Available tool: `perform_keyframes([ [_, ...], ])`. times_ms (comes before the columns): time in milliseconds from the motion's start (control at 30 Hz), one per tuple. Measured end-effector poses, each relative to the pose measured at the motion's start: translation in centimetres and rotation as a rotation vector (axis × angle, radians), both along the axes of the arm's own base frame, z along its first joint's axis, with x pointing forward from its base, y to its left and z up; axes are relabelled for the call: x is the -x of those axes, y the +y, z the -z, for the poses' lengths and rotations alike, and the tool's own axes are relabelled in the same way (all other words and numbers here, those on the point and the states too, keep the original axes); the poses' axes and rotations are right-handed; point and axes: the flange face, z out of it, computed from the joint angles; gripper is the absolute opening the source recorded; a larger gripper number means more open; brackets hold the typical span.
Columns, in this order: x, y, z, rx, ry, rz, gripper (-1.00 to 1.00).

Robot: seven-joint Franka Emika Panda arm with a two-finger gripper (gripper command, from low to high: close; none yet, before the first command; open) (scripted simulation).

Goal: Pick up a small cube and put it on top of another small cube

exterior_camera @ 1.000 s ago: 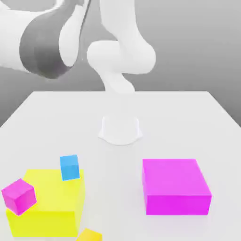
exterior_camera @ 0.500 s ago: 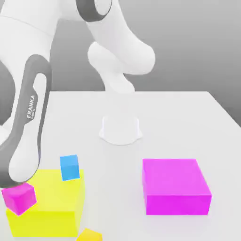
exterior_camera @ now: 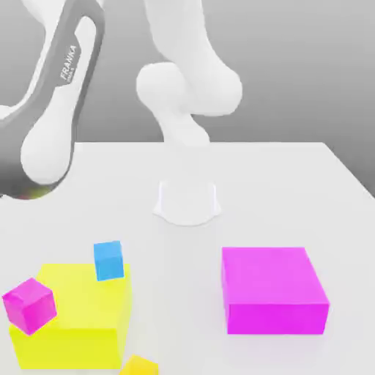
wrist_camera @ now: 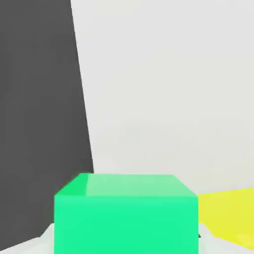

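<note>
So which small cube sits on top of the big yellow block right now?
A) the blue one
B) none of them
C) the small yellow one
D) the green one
A: in the exterior view the blue cube rests on the yellow block at its back edge, while the small yellow cube lies on the table in front.

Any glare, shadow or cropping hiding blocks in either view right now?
Exterior view: flat, even light, no glare; the small yellow cube is cropped by the frame's bottom edge. Hand view: the green cube fills the foreground, also cropped, blocking what lies behind; only a yellow block's corner shows.
</note>
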Motion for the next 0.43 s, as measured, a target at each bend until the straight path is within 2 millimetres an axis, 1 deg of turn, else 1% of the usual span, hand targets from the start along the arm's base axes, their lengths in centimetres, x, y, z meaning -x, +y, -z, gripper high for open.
perform_keyframes([
  [100,1.4,2.2,-2.8,0.008,0.012,0.080,-1.00],
  [167,2.4,3.9,-4.3,0.021,0.026,0.130,-1.00],
  [200,2.7,4.2,-4.0,0.027,0.031,0.148,-1.00],
  [233,2.9,4.3,-2.9,0.030,0.034,0.158,-1.00],
  [300,3.0,4.4,0.0,0.032,0.036,0.164,-1.00],
  [333,3.1,4.5,1.0,0.031,0.036,0.165,1.00],
  [433,3.1,4.5,1.0,0.031,0.036,0.165,1.00],
])
